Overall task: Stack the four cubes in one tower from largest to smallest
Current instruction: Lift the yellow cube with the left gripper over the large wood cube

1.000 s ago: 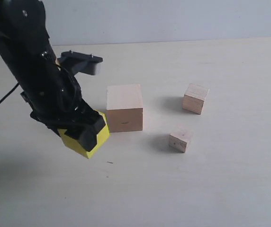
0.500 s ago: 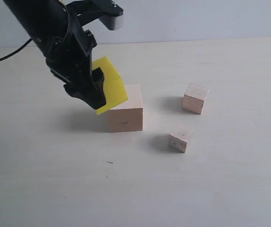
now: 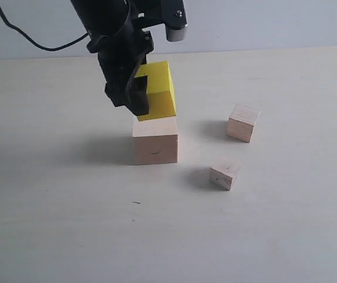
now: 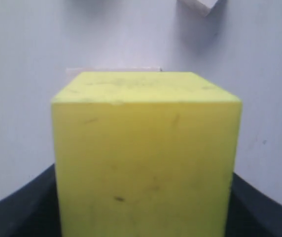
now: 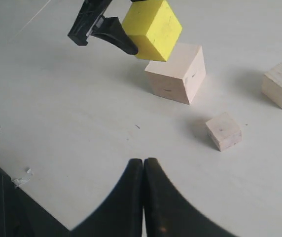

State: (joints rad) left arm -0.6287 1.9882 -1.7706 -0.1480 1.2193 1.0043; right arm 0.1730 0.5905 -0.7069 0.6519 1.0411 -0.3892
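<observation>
Over the pale cube (image 3: 155, 141), left arm (image 3: 106, 26) downward, yellow cube (image 3: 159, 94) in jaws.

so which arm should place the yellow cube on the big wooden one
Left. The left end effector grips the yellow cube, tilted, right over the big pale wood cube. The right end effector is shut and empty, apart from all the cubes.

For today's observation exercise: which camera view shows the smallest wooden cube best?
The right wrist view: the smallest wooden cube appears largest there, with nothing blocking it. The exterior view shows it too, but smaller. The left wrist view is mostly filled by the yellow cube.
</observation>
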